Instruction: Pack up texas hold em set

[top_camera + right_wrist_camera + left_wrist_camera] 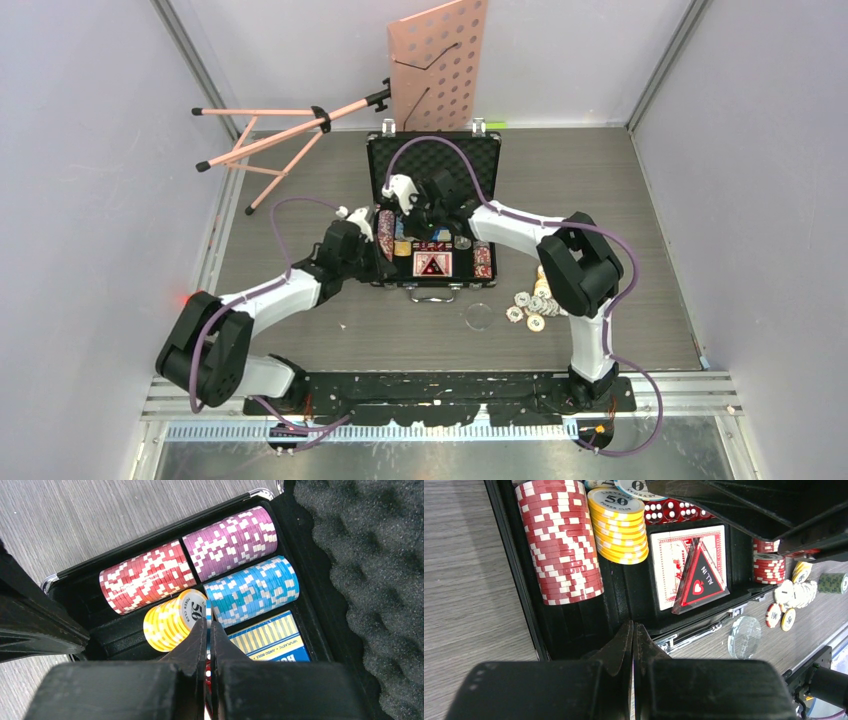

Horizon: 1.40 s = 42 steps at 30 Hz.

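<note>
The black briefcase (440, 160) lies open mid-table, its foam lid (370, 555) raised at the back. Its tray holds rows of red chips (561, 540), yellow chips (620, 527), purple chips (230, 542) and blue chips (252, 590), red dice (674, 510), a red card deck (674, 555) under an "ALL IN" triangle (701, 577), and a blue deck (270, 640). My left gripper (633, 626) is shut and empty over the case's front left corner (372, 238). My right gripper (208, 622) is shut on a blue-edged chip beside the yellow row (170, 620), inside the case (412, 212).
Loose chips (528, 305) lie on the table right of the case, with a green stack (833, 582) among them. A clear disc (479, 317) lies in front of the case by its silver handle (694, 635). The pink music stand (440, 60) leans behind the case.
</note>
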Each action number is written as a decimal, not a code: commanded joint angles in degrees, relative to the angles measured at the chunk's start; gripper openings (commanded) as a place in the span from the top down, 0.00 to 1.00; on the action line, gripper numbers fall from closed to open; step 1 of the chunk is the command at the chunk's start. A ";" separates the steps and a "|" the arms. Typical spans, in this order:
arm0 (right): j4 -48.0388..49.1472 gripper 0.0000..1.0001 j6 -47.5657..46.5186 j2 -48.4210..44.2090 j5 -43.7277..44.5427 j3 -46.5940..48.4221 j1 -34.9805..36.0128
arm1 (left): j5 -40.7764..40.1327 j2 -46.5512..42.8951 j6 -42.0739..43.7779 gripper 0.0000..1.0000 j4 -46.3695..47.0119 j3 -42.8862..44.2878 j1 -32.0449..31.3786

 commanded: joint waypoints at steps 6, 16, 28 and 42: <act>4.93 0.93 -1.00 1.28 0.37 2.51 0.21 | -4.57 3.92 1.96 1.00 3.31 3.50 -2.56; 6.13 0.68 0.75 -2.08 0.37 0.77 0.12 | -9.13 7.72 3.37 1.00 5.69 4.90 -4.09; 14.90 0.68 11.63 -9.33 -1.57 -7.42 -1.31 | -10.34 10.62 3.17 1.00 7.78 7.31 -4.09; 16.05 0.68 19.33 -13.99 -0.67 -13.16 -3.34 | -11.84 12.31 3.69 1.00 7.64 10.29 -3.48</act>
